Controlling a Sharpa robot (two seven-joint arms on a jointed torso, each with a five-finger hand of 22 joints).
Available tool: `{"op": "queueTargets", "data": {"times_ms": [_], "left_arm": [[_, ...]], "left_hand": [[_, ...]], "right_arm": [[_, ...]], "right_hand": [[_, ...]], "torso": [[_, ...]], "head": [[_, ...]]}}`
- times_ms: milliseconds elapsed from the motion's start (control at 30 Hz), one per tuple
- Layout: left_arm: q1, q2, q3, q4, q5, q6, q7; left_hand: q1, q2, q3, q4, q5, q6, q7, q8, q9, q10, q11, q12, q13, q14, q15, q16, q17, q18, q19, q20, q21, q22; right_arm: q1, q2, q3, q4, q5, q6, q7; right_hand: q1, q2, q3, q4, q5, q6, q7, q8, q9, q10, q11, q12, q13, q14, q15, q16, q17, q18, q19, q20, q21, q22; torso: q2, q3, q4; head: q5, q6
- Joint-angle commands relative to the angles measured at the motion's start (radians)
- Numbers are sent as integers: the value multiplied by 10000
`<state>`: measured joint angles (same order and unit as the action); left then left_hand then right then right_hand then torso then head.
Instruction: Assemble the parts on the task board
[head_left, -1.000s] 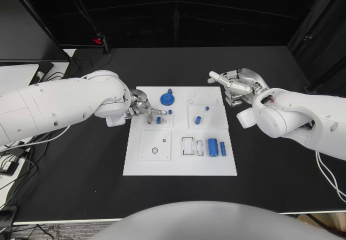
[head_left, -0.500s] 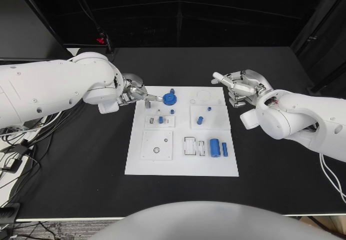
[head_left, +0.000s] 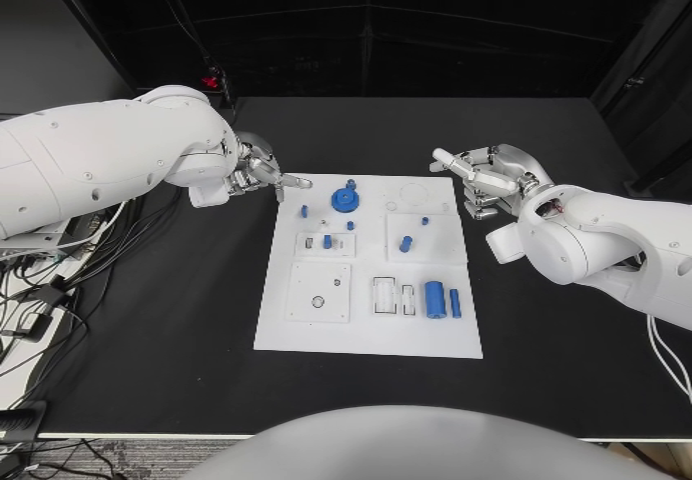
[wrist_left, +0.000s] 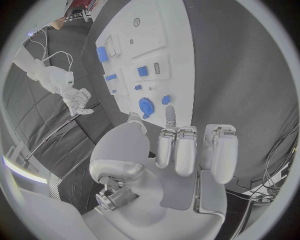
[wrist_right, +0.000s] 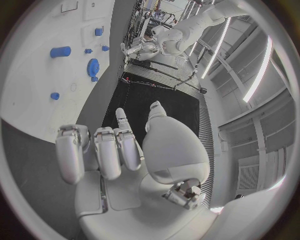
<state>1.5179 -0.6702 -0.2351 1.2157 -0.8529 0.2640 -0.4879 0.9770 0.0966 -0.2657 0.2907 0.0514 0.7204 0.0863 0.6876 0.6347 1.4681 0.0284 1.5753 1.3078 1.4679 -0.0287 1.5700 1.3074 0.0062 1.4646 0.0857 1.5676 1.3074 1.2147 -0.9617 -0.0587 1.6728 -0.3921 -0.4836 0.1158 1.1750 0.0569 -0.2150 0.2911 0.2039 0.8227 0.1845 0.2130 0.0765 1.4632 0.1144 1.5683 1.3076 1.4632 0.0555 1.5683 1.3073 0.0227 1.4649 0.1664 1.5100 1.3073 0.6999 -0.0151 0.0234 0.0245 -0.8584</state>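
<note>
The white task board (head_left: 368, 330) lies mid-table with several blue parts on it. A round blue part (head_left: 346, 199) sits near its far edge, a small blue piece (head_left: 304, 211) beside it, and a thick blue cylinder (head_left: 434, 297) with a slimmer one (head_left: 454, 302) nearer me. My left hand (head_left: 260, 172) hovers off the board's far left corner, holding nothing, one finger pointing toward the board. My right hand (head_left: 488, 178) hangs beside the far right corner, fingers spread and empty. From the left wrist view, my left hand (wrist_left: 181, 150) is clear of the board (wrist_left: 150, 30) and the round part (wrist_left: 145, 106).
Cables trail over the table's left edge (head_left: 58, 270). A small device with a red light (head_left: 214, 78) stands at the back left. Black tabletop (head_left: 577, 330) surrounds the board on all sides.
My left hand has drawn back from over the board's left sockets to its far left corner. The small blue piece near the round part now shows. The right hand has hardly moved.
</note>
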Motion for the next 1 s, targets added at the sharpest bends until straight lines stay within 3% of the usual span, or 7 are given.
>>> {"op": "queueTargets", "data": {"times_ms": [33,233,433,1000], "left_arm": [[-7,228,5,-307,-57,491,156],[-80,519,4,-684,-58,613,171],[-216,759,3,-1052,-60,580,298],[-590,1257,3,-1799,-456,762,443]], "left_hand": [[123,20,51,-11,21,84,-5,42,-2,1027,-56,-45,2630,1029,-47,8,2634,-62,1062,-6,32,2634],[197,66,71,-14,22,86,-9,16,-11,1027,-61,-45,2630,1029,-52,8,2634,-62,1062,-13,32,2634],[436,116,106,-33,44,86,-10,-47,-34,1027,-64,-45,2630,1029,-62,8,2634,-62,1062,-26,32,2634],[703,177,134,-33,77,85,-5,-127,-65,1027,-61,-45,2630,1029,-62,8,2634,-62,1062,-32,32,2634]], "right_arm": [[12,33,4,-6,1,62,47],[9,42,4,-17,-2,53,50],[4,84,4,-22,-3,59,63],[-26,114,3,-1,-4,56,82]], "right_hand": [[-62,76,-51,-1,63,-47,-27,46,-11,1076,-38,25,2632,1076,-16,25,2635,-15,508,-24,-39,2356],[-62,76,-51,-1,63,-47,-27,46,-11,1076,-38,25,2632,1076,-16,25,2635,-15,508,-24,-39,2356],[-54,84,-51,-6,70,-52,-25,50,-12,1076,-38,25,2632,1076,-16,25,2635,-15,507,-25,-40,2355],[-50,89,-51,-7,74,-55,-25,53,-13,1076,-37,25,2632,1076,-17,25,2635,-10,495,-26,-54,2349]], "torso": [[-5,-21,-5],[-21,-5,20],[-19,-17,9],[-18,-7,10]], "head": [[91,78],[126,169],[125,236],[160,244]]}}
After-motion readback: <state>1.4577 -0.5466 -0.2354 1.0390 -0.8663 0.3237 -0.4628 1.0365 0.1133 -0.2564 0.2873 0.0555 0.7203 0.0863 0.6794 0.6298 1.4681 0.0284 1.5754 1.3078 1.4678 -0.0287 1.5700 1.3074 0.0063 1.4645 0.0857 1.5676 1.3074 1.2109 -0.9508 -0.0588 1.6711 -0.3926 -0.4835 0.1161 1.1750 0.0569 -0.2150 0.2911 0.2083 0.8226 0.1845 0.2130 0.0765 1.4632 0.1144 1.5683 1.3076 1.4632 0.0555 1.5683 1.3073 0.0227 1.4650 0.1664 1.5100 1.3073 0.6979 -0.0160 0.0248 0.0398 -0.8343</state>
